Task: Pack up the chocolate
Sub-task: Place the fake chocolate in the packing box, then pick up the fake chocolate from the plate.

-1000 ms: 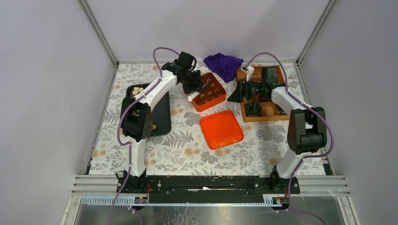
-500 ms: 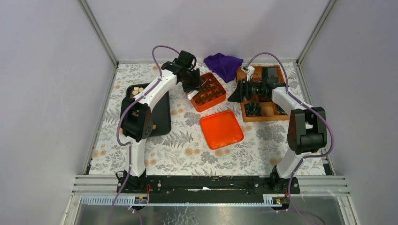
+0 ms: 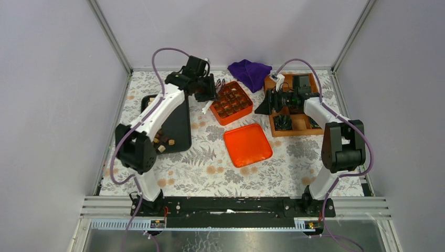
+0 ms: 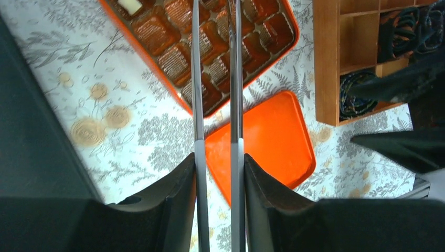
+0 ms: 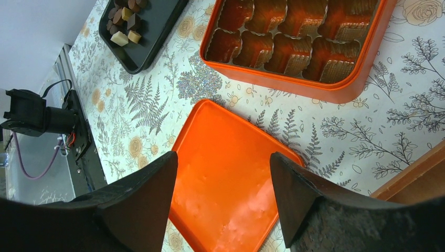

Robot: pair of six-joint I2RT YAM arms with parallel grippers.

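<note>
Orange plastic formed the compartmented box (image 3: pixel 242 107), taken as the reference for all positions on the floral table cover (image 3: pixel 210 168). Its cells were lined with brown crinkled cups. One cream-white piece (image 4: pixel 129 6) lay in a cell along the side of the box facing the black tray (image 3: pixel 181 123). The rest of the chocolate (image 3: pixel 161 143), dark, light brown and cream pieces, lay in small clusters on that tray, to the left of the box and well apart from it. The orange lid (image 3: pixel 247 144) lay flat just in front of the box, not touching it. A wooden divided case (image 3: pixel 302 123) stood to the box's right and a purple cloth (image 3: pixel 250 72) behind it. The left gripper (image 4: pixel 219 163) hung at the box's far-left corner, clenched on a pair of tweezers (image 4: pixel 236 79) whose thin metal arms reached over the cells. The tweezer tips ran out of the wrist view and were too small from overhead, so whether they carried a piece could not be determined. The right gripper (image 5: pixel 223 157) hung to the right of the box, between it and the wooden case, with its jaws spread wide and nothing between them.
</note>
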